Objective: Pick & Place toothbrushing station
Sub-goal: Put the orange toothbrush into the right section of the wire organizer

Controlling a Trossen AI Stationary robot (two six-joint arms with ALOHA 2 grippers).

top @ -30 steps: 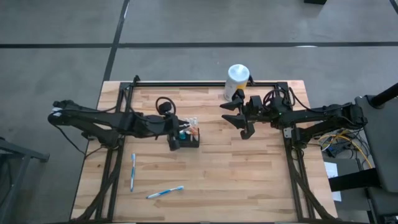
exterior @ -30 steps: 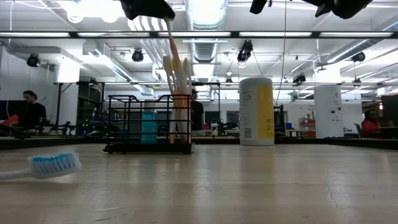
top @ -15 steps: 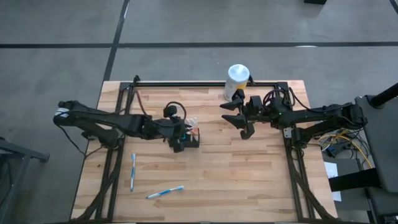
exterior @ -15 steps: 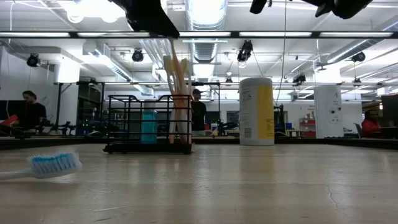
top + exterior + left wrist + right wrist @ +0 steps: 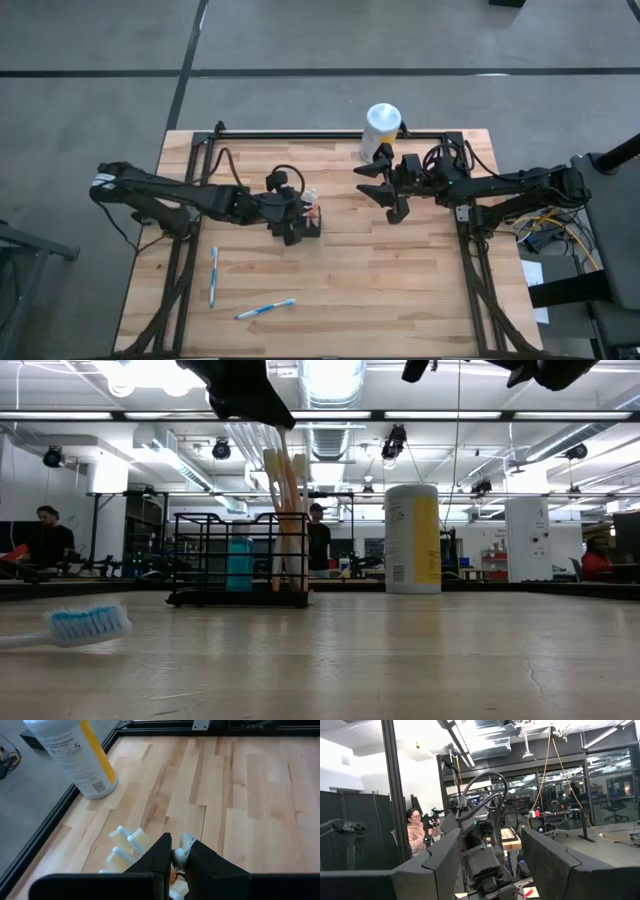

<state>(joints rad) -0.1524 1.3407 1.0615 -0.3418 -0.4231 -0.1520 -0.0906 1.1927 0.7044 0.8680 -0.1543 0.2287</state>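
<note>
The toothbrushing station, a low black wire basket [image 5: 238, 558], stands mid-table on its base, also seen in the high view [image 5: 312, 226]. Several pale toothbrushes [image 5: 296, 510] stand in its right compartment, heads up [image 5: 125, 840]. My left gripper [image 5: 297, 222] hovers just above the basket, shut on one more toothbrush [image 5: 285, 465]. My right gripper [image 5: 370, 185] hangs open and empty above the table, to the right of the basket. My left gripper pinches the toothbrush just below its bristle head [image 5: 179, 855] between its two fingers [image 5: 162, 851]. The fingers come slanting down from the table's left. The brush hangs nearly upright below them, its lower end down among the brushes in the basket's right compartment.
A white canister with a yellow label [image 5: 381, 130] stands at the table's far edge, behind the right gripper. Two blue-and-white toothbrushes [image 5: 213, 275] [image 5: 265, 309] lie flat on the near left of the table; one shows up close in the low view [image 5: 85, 624].
My left gripper has moved toward the table's right and downward over the basket, staying shut on the toothbrush. The brush has sunk lower into the basket's right compartment and stands more upright than before.
</note>
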